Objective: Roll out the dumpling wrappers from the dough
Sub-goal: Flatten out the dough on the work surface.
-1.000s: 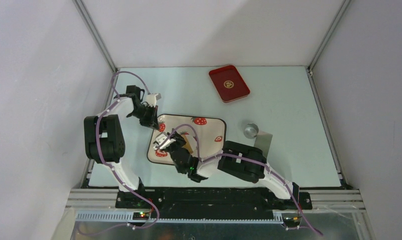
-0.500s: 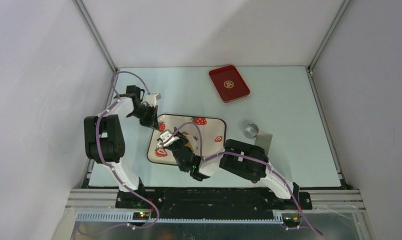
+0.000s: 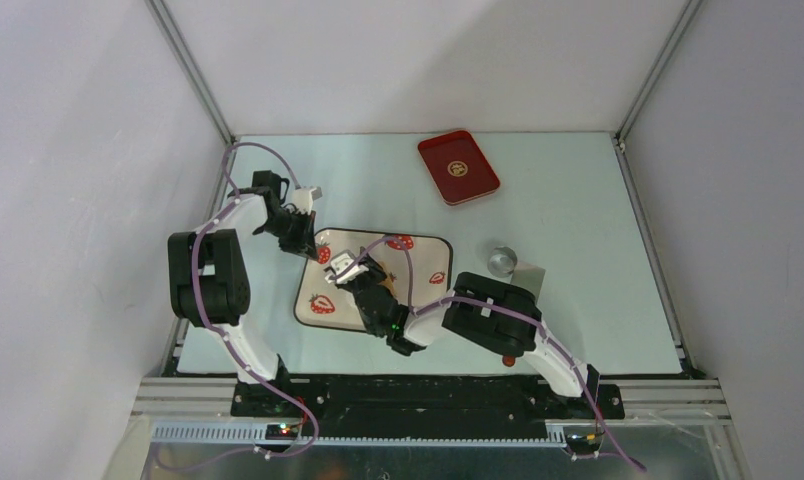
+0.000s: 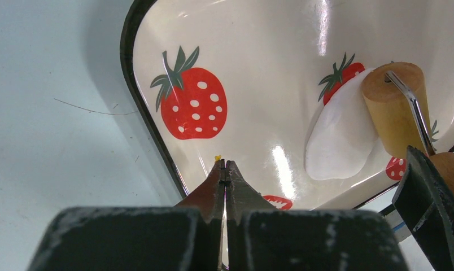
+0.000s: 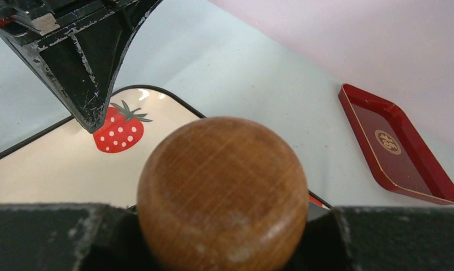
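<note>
The strawberry-print tray [image 3: 425, 257] lies mid-table. My left gripper [image 3: 306, 247] is shut, its tips [image 4: 225, 165] just inside the tray's [image 4: 258, 68] far-left rim. My right gripper [image 3: 355, 277] is shut on the round wooden handle [image 5: 222, 192] of a rolling pin. The pin's roller [image 4: 393, 107] sits over the edge of the dough [image 4: 340, 141], a white piece pressed fairly flat on the tray. In the top view the dough is hidden under the right arm. Separate dumpling wrappers are out of view.
A red tray [image 3: 459, 167] lies at the far side of the table, also in the right wrist view [image 5: 402, 152]. A small silvery cup [image 3: 501, 261] and a grey metal sheet [image 3: 530, 281] sit to the right of the strawberry tray.
My right gripper has carried the rolling pin a little toward the far right. The left gripper has stayed put, shut.
</note>
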Tool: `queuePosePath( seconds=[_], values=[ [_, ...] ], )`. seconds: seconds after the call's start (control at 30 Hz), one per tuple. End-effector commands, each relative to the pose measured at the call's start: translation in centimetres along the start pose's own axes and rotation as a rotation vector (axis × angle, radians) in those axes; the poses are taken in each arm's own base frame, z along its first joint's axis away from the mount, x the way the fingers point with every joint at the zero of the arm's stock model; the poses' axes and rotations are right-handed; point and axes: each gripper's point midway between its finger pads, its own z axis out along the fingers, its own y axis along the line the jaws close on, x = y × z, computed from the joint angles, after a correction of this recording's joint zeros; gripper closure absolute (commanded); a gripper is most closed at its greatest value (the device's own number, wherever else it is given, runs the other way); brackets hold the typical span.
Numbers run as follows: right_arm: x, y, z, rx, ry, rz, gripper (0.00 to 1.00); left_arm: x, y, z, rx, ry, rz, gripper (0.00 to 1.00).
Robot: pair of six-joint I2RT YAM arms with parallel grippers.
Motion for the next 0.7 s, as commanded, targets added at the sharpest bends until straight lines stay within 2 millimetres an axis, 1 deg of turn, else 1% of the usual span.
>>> queuePosePath(
  seconds=[0.0, 0.2, 0.33, 0.5, 0.6, 0.63, 0.67],
  values=[
    [5.9, -0.8, -0.6, 0.006, 0.141, -0.104, 1.00, -1.1, -0.1, -1.0, -0.014, -0.047, 0.007, 1.00],
    [5.7, -0.9, -0.5, 0.010, 0.140, -0.109, 1.00, -1.1, -0.2, -1.0, -0.012, -0.046, 0.006, 1.00],
    [6.9, -1.6, 0.0, 0.045, 0.180, -0.129, 1.00, -1.0, -0.2, -1.0, -0.012, -0.046, 0.007, 1.00],
    [7.7, -2.3, 0.3, 0.053, 0.220, -0.116, 1.00, -1.1, -0.3, -1.0, -0.009, -0.046, 0.008, 1.00],
    [7.7, -1.7, 0.1, 0.034, 0.210, -0.135, 1.00, -1.1, -0.2, -0.9, -0.008, -0.044, 0.007, 1.00],
    [7.1, -1.6, 0.2, 0.032, 0.185, -0.142, 1.00, -1.1, -0.2, -0.9, -0.008, -0.044, 0.007, 1.00],
    [7.0, -1.0, -0.1, 0.021, 0.171, -0.151, 1.00, -1.0, -0.1, -0.8, -0.009, -0.041, 0.005, 1.00]
  ],
)
